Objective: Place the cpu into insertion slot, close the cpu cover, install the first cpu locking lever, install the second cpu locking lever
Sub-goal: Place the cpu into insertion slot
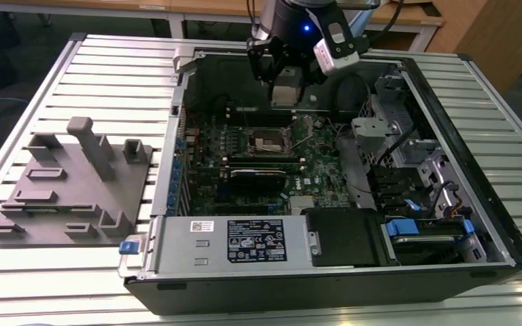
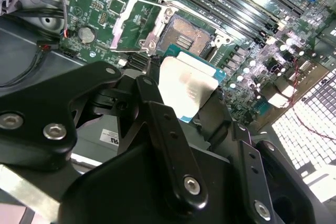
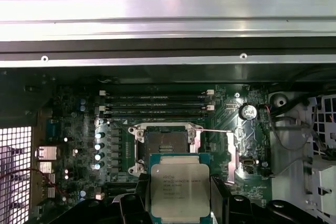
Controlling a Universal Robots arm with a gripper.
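My gripper [image 3: 180, 203] is shut on the cpu [image 3: 180, 189], a flat square chip with a silver top, gripped by its two opposite edges. In the exterior view the gripper [image 1: 284, 89] hangs over the open computer case, above the board. The insertion slot [image 3: 165, 148] lies uncovered just beyond the chip, its contact field showing inside a metal rim. The cpu cover [image 3: 234, 153] is swung open to one side of the slot. In the second wrist view the cpu [image 2: 189, 88] sits between the black fingers [image 2: 153, 109], short of the insertion slot [image 2: 185, 35], with the cpu cover [image 2: 131, 20] raised beside it.
The case [image 1: 478, 170] lies open on a slatted metal table [image 1: 107, 75]. Memory slots [image 3: 155, 104] run along one side of the socket. A power supply [image 1: 242, 241] and drive bays [image 1: 415, 234] take up the front. A grey fixture block [image 1: 75, 183] sits at the exterior view's left.
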